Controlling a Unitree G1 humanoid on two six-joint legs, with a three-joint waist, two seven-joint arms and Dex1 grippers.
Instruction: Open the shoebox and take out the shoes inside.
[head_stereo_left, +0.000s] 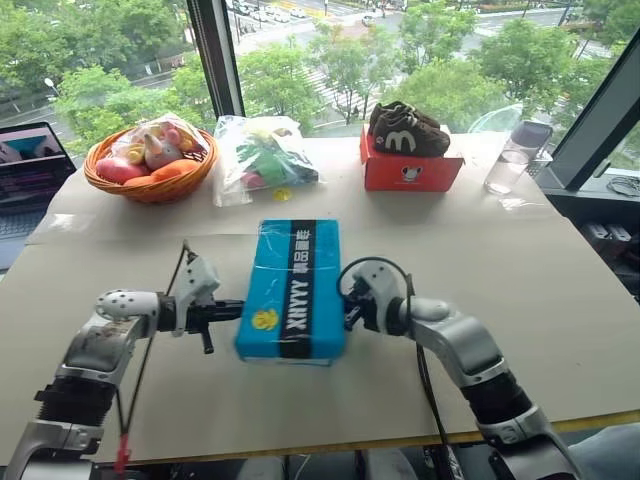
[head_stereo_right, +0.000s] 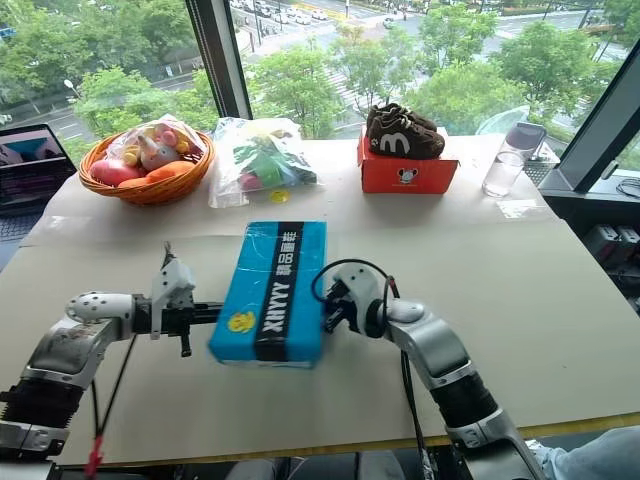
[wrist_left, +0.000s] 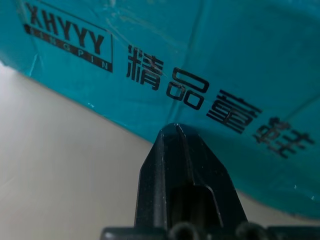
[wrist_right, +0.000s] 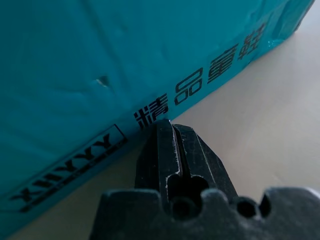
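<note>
At the far left edge, about nine o'clock, an open laptop sits just off the tabletop. Moving right, at roughly ten o'clock a wicker basket holds soft toys wrapped in clear plastic, and just beside it at eleven o'clock lies a clear plastic bag with green and yellow things inside.

Nearer, at about eight o'clock, the left hand points in from the left, level with the tabletop, its two black fingers pressed together with nothing between them; the tip is at the long left side of the shoebox, at or just short of the printed wall, and contact cannot be judged.

The shoebox lies flat and closed in the middle of the tabletop, its length running from six to twelve o'clock, the black lettered stripe down the lid and a yellow sticker near its near left corner.

On its right side, at about four o'clock, the right hand comes in with its fingers also closed on nothing, the tip low against the box's right wall by the tabletop.

Farther back at one o'clock, a small red box carries dark brown shoes on top, and at two o'clock stands a clear lidded cup
</note>
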